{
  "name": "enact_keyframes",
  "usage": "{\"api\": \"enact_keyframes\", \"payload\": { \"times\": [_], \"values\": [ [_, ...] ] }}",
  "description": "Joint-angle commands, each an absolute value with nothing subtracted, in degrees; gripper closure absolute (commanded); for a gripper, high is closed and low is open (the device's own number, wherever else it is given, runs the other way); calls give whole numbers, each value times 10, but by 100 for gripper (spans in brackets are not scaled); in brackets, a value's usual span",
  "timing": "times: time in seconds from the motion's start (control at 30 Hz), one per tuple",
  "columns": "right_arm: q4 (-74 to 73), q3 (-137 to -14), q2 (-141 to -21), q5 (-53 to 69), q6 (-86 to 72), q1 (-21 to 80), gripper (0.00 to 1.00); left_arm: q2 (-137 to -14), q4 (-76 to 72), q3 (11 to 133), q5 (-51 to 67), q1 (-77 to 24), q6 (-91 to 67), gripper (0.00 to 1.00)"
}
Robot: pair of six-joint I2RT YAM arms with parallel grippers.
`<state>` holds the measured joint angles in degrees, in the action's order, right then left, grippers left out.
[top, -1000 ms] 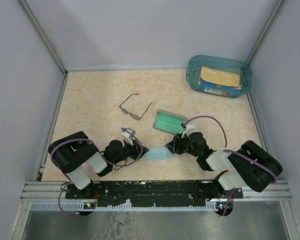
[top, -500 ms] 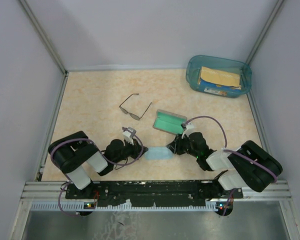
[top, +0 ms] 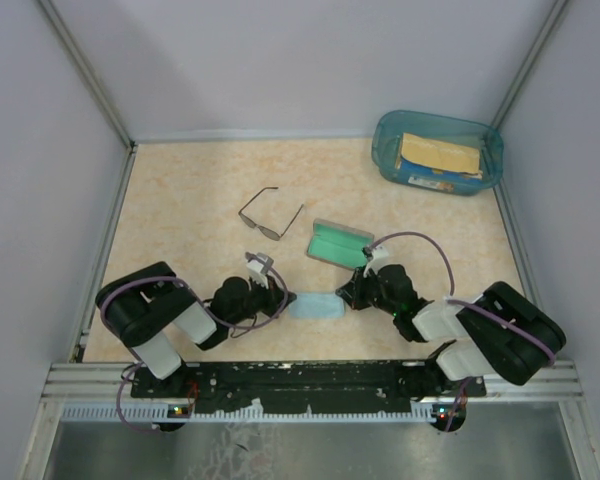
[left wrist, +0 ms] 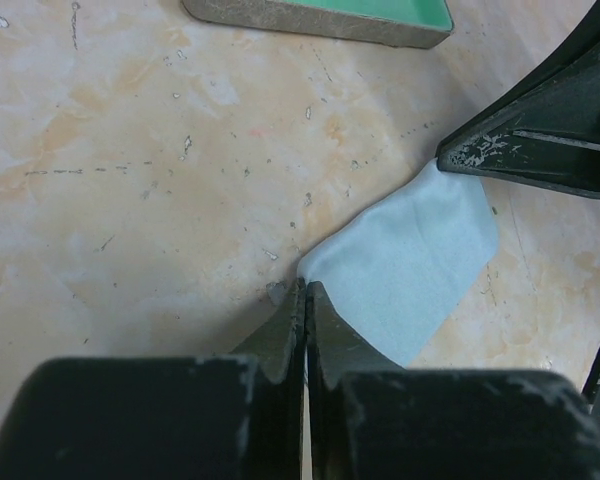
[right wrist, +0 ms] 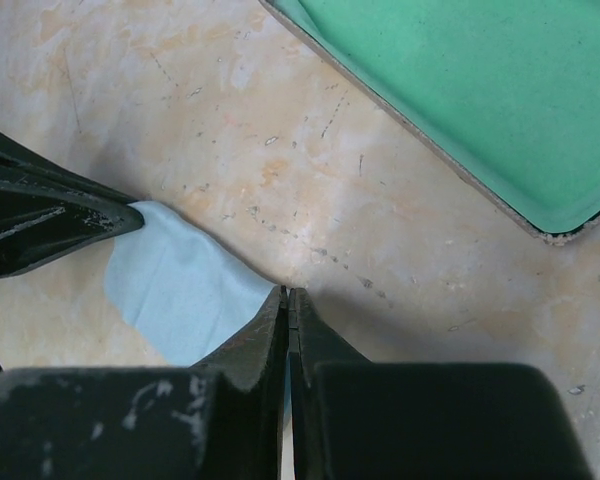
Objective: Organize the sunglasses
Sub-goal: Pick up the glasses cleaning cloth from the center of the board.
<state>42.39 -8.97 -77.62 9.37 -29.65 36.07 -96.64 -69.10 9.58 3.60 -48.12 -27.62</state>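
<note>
The sunglasses (top: pixel 270 218) lie open on the table, beyond both grippers and touched by neither. The grey case (top: pixel 338 243) lies open with its green lining up; it also shows in the left wrist view (left wrist: pixel 320 15) and the right wrist view (right wrist: pixel 460 90). The light blue cloth (top: pixel 315 305) lies flat between the grippers. My left gripper (top: pixel 288 300) (left wrist: pixel 305 290) is shut on the cloth's (left wrist: pixel 410 265) left corner. My right gripper (top: pixel 342 296) (right wrist: pixel 287 295) is shut on the cloth's (right wrist: pixel 180 285) right corner.
A teal plastic bin (top: pixel 390 165) holding a yellow packet stands at the back right. Grey walls close in the table on three sides. The arm bases and rail run along the near edge.
My left gripper has edged slightly to the right towards the right gripper, with the cloth still between them. The sunglasses and the case have not moved.
</note>
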Motion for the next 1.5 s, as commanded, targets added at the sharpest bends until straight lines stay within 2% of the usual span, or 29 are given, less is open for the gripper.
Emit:
{"api": "enact_keyframes", "payload": {
  "times": [0.0,0.27,0.67,1.47],
  "values": [
    [460,-86,-760,100,-293,355,100,-960,-680,112,33,-480,-272,100],
    [512,-64,-732,66,-290,355,100,-942,-637,144,23,-479,-243,100],
    [493,-63,-665,-14,-260,355,100,-957,-609,212,49,-462,-202,100],
    [590,-81,-736,-91,-218,335,100,-1057,-615,341,135,-403,-147,100]
  ]
}}
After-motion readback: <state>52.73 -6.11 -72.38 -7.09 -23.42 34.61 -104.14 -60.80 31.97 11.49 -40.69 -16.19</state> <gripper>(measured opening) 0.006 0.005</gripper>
